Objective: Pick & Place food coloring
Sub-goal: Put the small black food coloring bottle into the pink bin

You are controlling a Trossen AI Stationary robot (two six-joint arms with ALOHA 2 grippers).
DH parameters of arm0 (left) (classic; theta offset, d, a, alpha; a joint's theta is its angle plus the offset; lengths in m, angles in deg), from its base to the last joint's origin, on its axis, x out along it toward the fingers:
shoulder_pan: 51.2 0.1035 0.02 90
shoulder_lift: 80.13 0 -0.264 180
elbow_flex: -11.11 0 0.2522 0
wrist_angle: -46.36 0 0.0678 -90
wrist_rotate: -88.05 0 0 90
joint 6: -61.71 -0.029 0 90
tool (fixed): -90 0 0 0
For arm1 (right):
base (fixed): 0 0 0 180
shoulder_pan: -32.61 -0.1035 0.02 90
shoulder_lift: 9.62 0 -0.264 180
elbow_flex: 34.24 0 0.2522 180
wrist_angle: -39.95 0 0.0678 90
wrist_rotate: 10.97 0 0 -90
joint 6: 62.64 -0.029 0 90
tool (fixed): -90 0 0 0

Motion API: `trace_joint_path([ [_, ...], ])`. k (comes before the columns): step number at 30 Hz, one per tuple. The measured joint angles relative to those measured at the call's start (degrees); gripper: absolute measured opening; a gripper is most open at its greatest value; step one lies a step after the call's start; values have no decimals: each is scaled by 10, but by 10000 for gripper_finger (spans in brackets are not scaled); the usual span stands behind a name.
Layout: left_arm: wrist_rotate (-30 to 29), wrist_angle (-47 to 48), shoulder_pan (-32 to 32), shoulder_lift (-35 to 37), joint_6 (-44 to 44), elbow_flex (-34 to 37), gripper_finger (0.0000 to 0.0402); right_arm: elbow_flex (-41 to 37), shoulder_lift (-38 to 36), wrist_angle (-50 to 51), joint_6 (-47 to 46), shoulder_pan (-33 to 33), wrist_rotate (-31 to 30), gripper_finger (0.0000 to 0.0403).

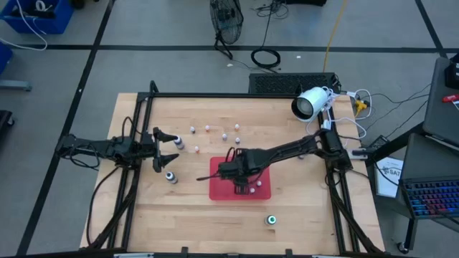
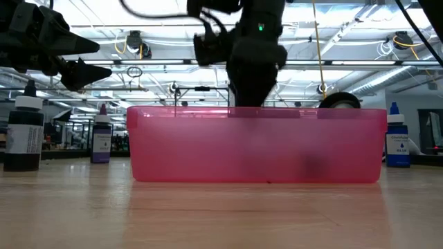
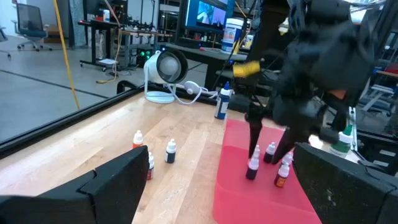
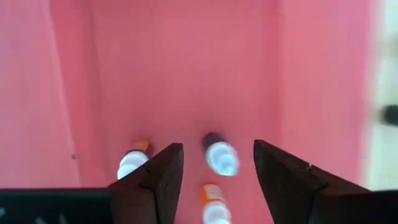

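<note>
**A:** Where does the work stand?

**B:** The right hand (image 4: 217,171) hangs over the near part of the red tray (image 1: 219,188), pointing down. Its fingers stand parted, with a white-capped dark bottle (image 4: 221,157) upright on the tray floor between them and no pad touching it. I judge this the release of one food coloring bottle.

**A:** So how should it finish well?

**B:** Go straight up, fingers kept apart. Two white-capped orange bottles (image 4: 132,162) stand just beside the fingers, so any sideways drift could knock them over. In the left wrist view the tray's bottles (image 3: 254,167) crowd together under the right hand.

**A:** And the left hand?

**B:** The left hand (image 1: 166,148) waits wide open and empty above the left of the worktop (image 1: 301,211), near a grey bottle (image 1: 171,177).

**A:** What is left?

**B:** Several small bottles (image 1: 208,129) are scattered on the far side of the worktop, well apart from the tray, and a green-capped one (image 1: 272,220) stands near the front edge, right of centre. The next pick should take an isolated one.
</note>
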Motion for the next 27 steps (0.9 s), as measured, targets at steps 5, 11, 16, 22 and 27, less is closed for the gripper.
trace_joint_path([
  [5,0,0,0,0,0,0,392,0,-53,-18,25,17,-46,183],
  [11,0,0,0,0,0,0,392,0,-114,-54,86,83,-128,187],
  [16,0,0,0,0,0,0,392,6,-125,-62,103,169,-107,196],
  [22,0,0,0,0,0,0,392,4,-69,-44,119,224,-43,213],
  [27,0,0,0,0,0,0,392,4,-26,-47,147,228,-27,219],
])
